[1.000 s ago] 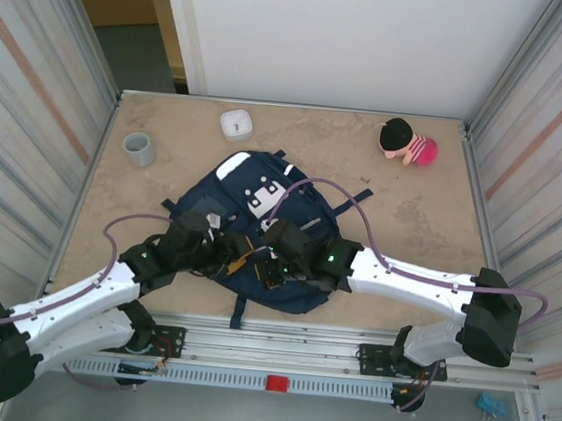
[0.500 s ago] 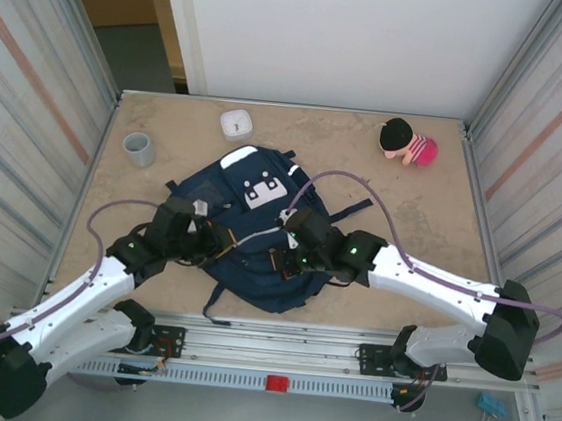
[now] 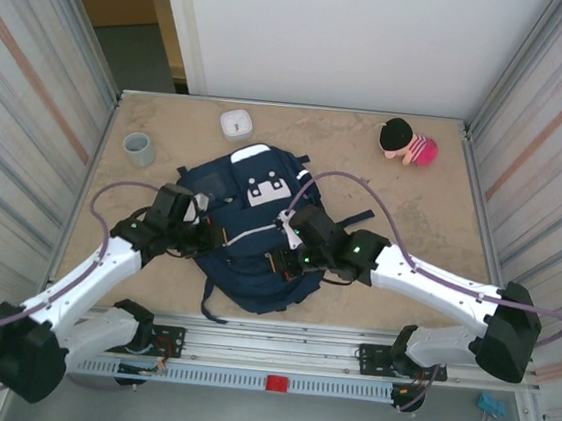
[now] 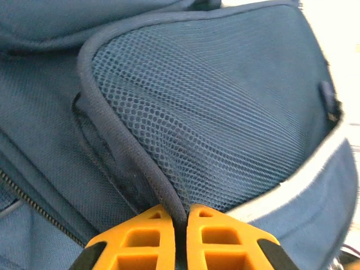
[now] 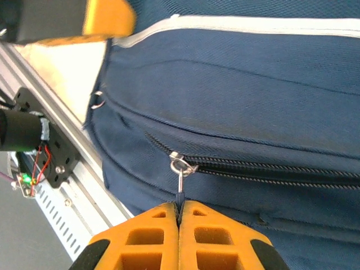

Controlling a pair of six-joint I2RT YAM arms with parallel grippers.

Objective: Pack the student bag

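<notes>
1. Room: ribbed metal walls [image 3: 27, 144] stand close on your left and right, with a white panel at the back. Expect little elbow room for wide swings.
2. Table [image 3: 431, 216]: flat, mottled beige and matte, with a slotted rail [image 3: 345, 363] along the near edge. Fabric will likely drag here rather than glide.
3. Student bag [image 3: 248, 237]: it lies flat mid-table toward the near edge, between both arms, white patch facing the back wall. It looks soft, floppy and light, so it will bunch and follow any tug. Anchor one side while you work the other. Take hold of bound edges, straps or pulls, not flat cloth.
4. Left gripper [image 4: 180, 216]: pinched tight on the mesh pocket edge [image 4: 121, 143]. That is a fair anchor.
5. Right gripper [image 5: 179, 211]: clamped on the zipper pull [image 5: 180, 188], with the teeth running off to the right of the slider. The pull is thin and could slip, so draw along the zip line.
6. Loose items: a grey cup [image 3: 139, 147] far left and a doll [image 3: 407, 141] far right, both well apart from the bag. A white container [image 3: 236, 123] sits just beyond the bag's top.
</notes>
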